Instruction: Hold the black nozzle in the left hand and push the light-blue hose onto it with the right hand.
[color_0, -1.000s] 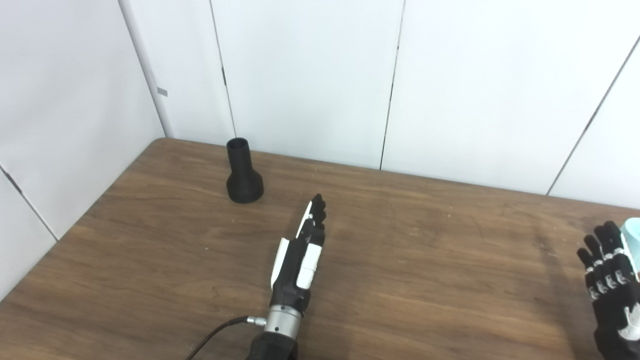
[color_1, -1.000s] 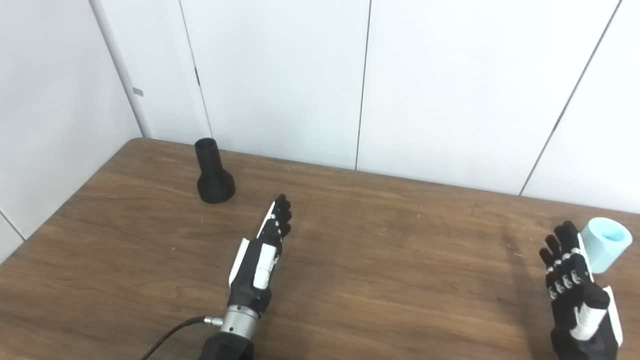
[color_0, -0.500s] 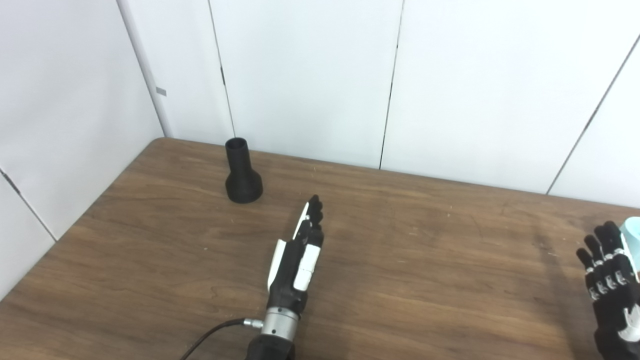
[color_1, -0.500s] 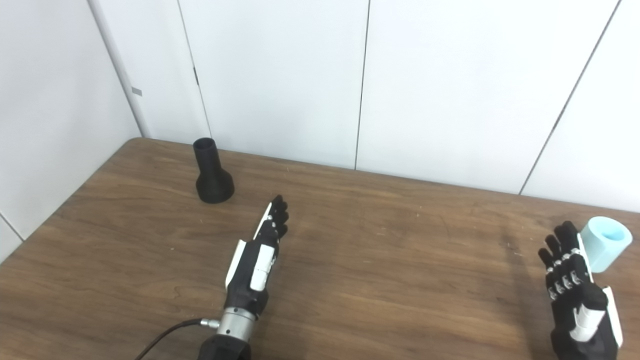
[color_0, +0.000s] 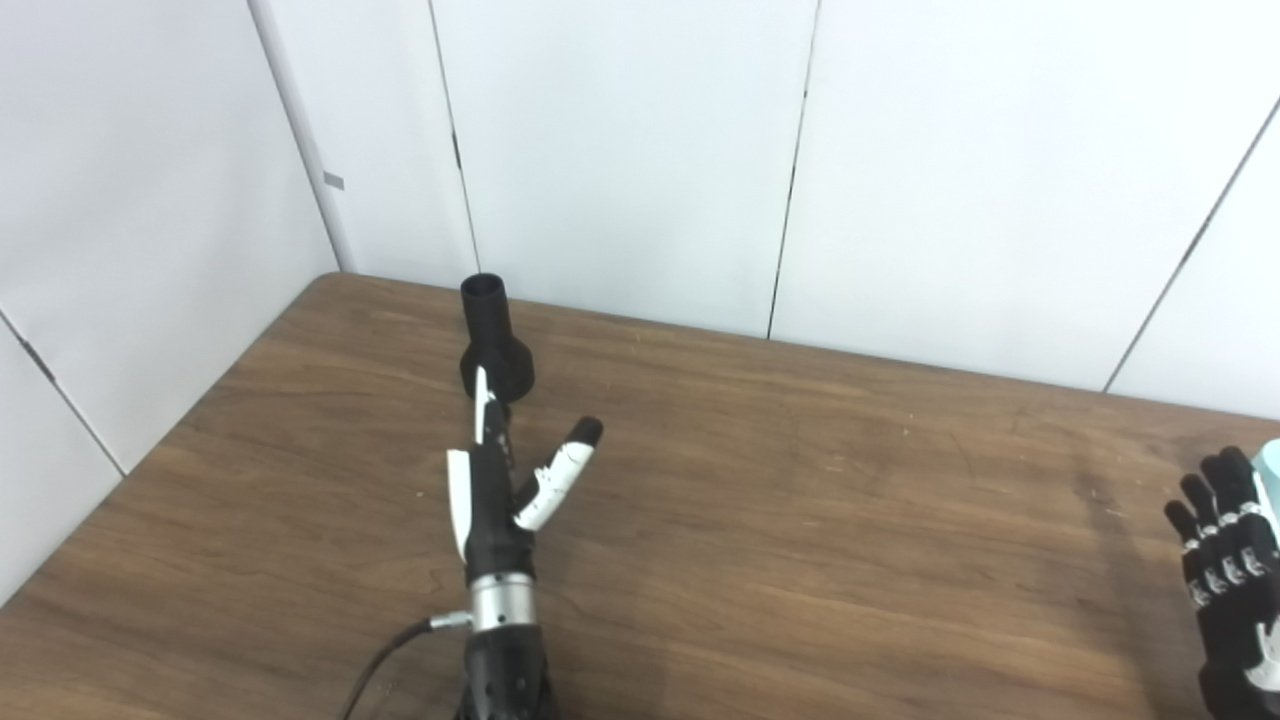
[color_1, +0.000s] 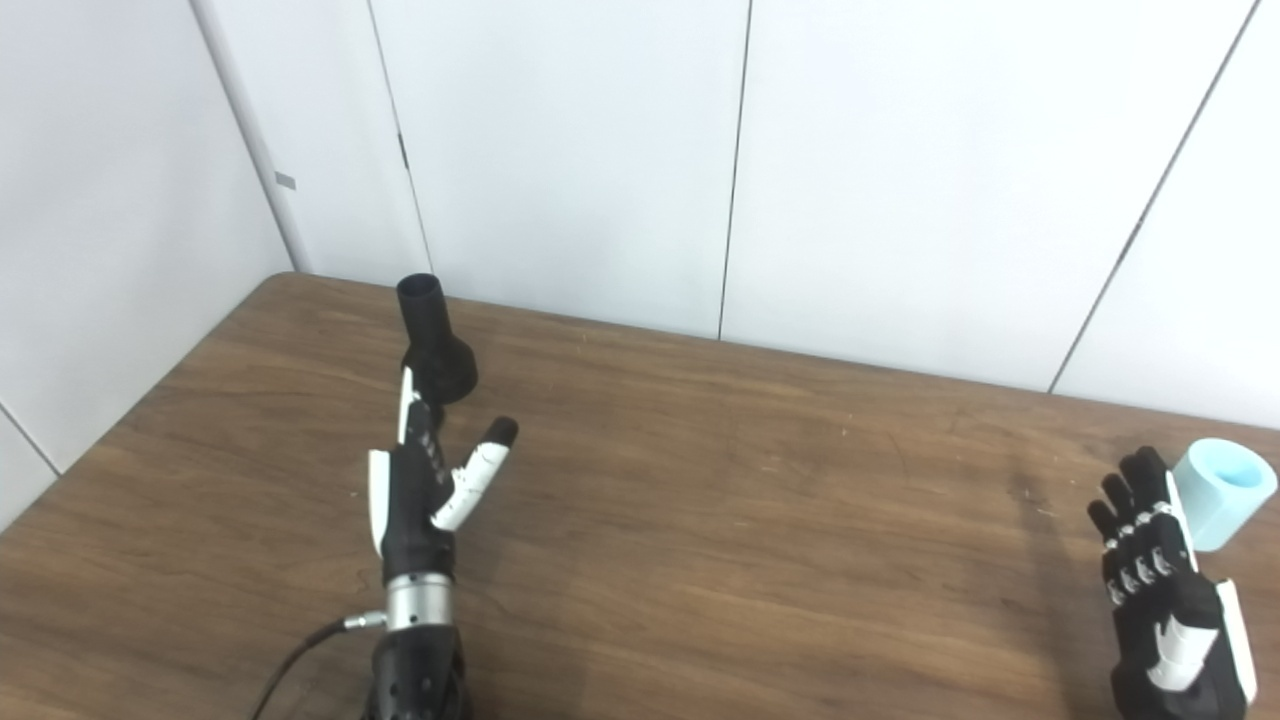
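Your left hand (color_1: 415, 490) is edge-on, fingers straight and thumb splayed wide, holding nothing; its fingertips reach the base of the black nozzle (color_1: 432, 338), but you cannot tell whether they touch. The nozzle stands upright near the tabletop's (color_1: 700, 520) far left corner. Your right hand (color_1: 1165, 600) is open with fingers extended, just beside the light-blue hose (color_1: 1222, 490) at the right edge, empty.
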